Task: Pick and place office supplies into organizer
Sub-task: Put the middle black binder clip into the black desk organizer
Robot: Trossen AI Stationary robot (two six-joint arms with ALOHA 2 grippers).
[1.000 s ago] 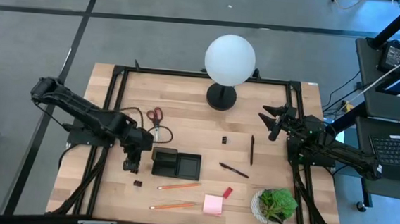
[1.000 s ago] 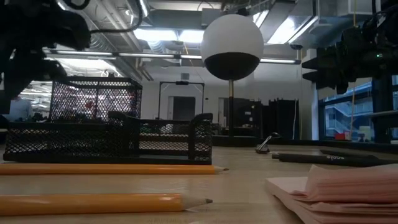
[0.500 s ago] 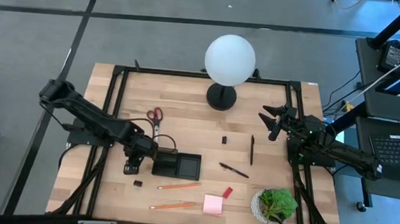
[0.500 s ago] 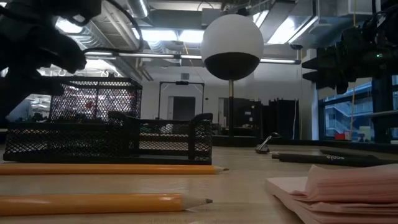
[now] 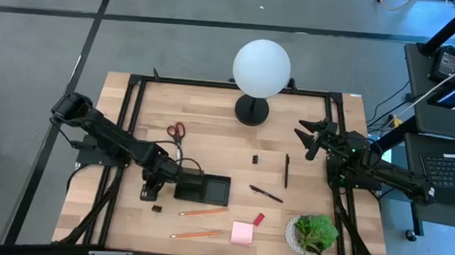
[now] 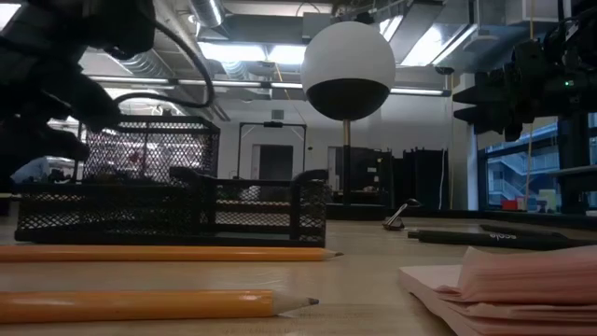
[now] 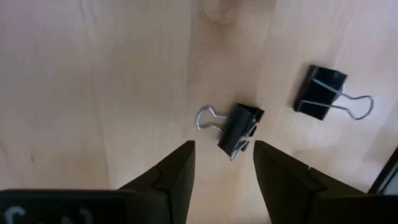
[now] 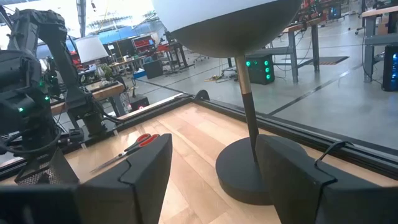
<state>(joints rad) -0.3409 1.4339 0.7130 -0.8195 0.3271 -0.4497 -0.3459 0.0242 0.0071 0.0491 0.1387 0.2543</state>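
My left gripper (image 5: 151,191) points down at the table just left of the black mesh organizer (image 5: 202,188). It is open, and its fingers stand over a black binder clip (image 7: 241,129) without touching it. A second clip (image 7: 323,93) lies beside the first. Red-handled scissors (image 5: 177,130) lie farther back. Two pens (image 5: 286,170) (image 5: 265,194), a third clip (image 5: 255,158), two pencils (image 5: 203,212) (image 5: 197,234), a pink pad (image 5: 242,233) and a red eraser (image 5: 258,219) lie to the right. My right gripper (image 5: 311,141) waits open and level at the right.
A white globe lamp (image 5: 261,68) stands on its round black base (image 5: 252,111) at the far middle. A potted plant (image 5: 315,232) sits near the right front corner. Bare wood lies between the scissors and the lamp base.
My left gripper has come down toward the table and a little toward its near edge, tipping more steeply downward, its fingers still apart. In the low view the organizer has shifted slightly toward the right.
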